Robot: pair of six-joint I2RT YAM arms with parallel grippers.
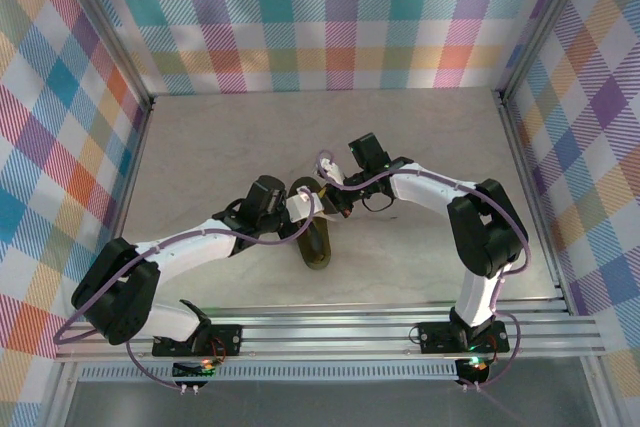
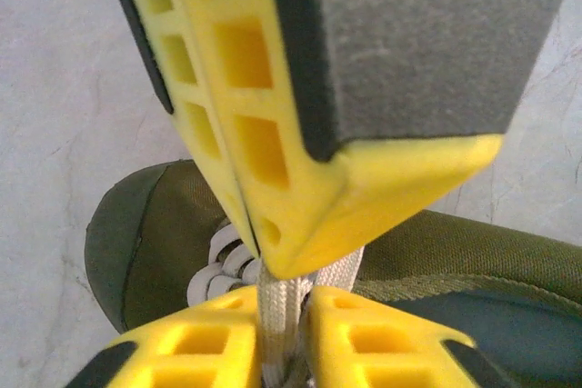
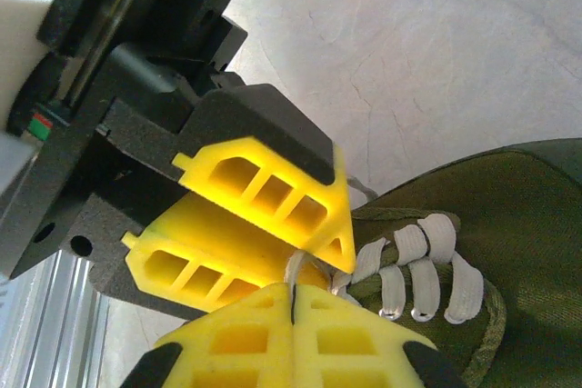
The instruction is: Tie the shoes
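The dark olive shoe (image 1: 318,245) lies in the middle of the table, its cream laces (image 3: 427,265) threaded across the upper. Both grippers meet over its laced part. My left gripper (image 1: 303,209) is closing on a flat lace strand (image 2: 277,311) that runs up between its yellow fingers (image 2: 209,338). My right gripper (image 1: 338,204) comes in from the other side, tip to tip with the left one. Its fingers (image 3: 355,333) are pressed together, with a thin curl of lace (image 3: 297,270) coming out of the seam. The shoe's toe (image 2: 150,233) shows beyond the fingers.
Pale tabletop (image 1: 220,147) surrounds the shoe on all sides. Plaid walls (image 1: 330,17) close off the back and both sides. An aluminium rail (image 1: 340,329) carrying the arm bases runs along the near edge.
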